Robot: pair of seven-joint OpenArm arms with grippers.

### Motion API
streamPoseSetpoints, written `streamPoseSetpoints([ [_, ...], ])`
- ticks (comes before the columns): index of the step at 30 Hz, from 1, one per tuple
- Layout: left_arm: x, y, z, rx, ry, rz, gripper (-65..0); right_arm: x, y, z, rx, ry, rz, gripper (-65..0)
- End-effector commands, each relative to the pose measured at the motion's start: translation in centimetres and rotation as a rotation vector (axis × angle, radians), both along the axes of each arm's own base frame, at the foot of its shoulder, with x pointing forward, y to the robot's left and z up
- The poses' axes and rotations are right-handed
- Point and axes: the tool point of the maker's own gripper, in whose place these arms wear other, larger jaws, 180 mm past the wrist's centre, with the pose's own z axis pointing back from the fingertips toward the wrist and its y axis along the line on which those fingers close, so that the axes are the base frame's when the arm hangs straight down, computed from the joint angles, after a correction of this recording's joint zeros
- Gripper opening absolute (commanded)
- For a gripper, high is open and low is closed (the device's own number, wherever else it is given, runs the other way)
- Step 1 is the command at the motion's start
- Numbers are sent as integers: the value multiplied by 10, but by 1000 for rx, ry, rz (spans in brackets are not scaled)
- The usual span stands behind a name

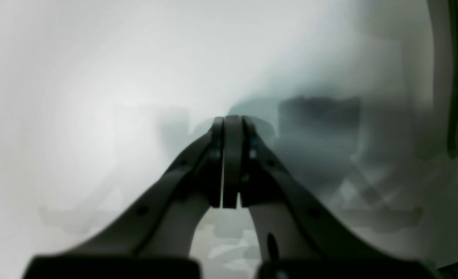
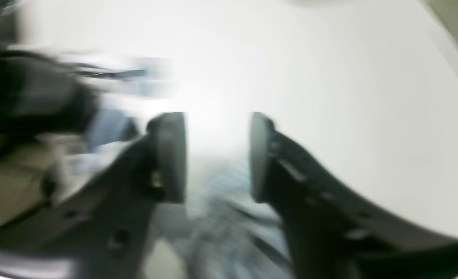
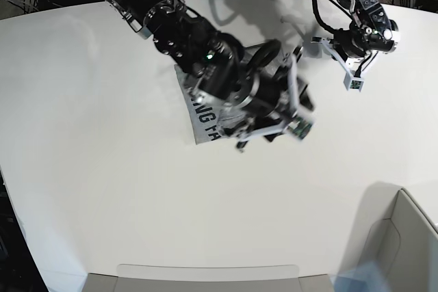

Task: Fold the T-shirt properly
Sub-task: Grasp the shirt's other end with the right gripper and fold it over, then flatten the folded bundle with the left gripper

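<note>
The T-shirt (image 3: 200, 115) lies near the middle of the white table (image 3: 89, 169), mostly hidden beneath the right arm (image 3: 205, 52); only a small grey panel with black lettering is seen at the arm's near side, so the state of the fold cannot be judged in full. Risk noted: the right gripper (image 2: 217, 155) is seen with jaws spread apart and nothing between them, cloth lying blurred below it, and the right wrist view is smeared, which suggests quick motion. A fast sweep close over the shirt could snag a loose layer and drag the fold open, or skew the bundle across the table. A second risk is judged from the crowding: the right arm's wrist sits close to the left gripper (image 3: 321, 44) just beyond the shirt's far right corner, so contact between the arms is possible if either swings toward the other. Pose: the right arm is stretched from the far left diagonally over the shirt, wrist raised. The left arm (image 3: 359, 25) is bent well to the right of the shirt, its gripper (image 1: 233, 128) pressed together, nothing seen pinched, above bare table.
</note>
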Motion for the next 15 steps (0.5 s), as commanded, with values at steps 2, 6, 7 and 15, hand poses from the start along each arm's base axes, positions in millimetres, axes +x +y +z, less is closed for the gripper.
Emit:
streamPoseSetpoints([
  [2,26,5,23,26,-92,-5,-650,22,-28,9,35,-20,-98,-543],
  [6,42,4,48,56,-177,-16,-650,43,-98,-5,4,0,-280,-650],
  [7,45,2,52,61,-192,-24,-650,44,-113,-13,-21,18,-315,-650],
  [15,92,-67,107,18,-500,-206,-650,54,-219,-63,-112,188,-610,-650],
])
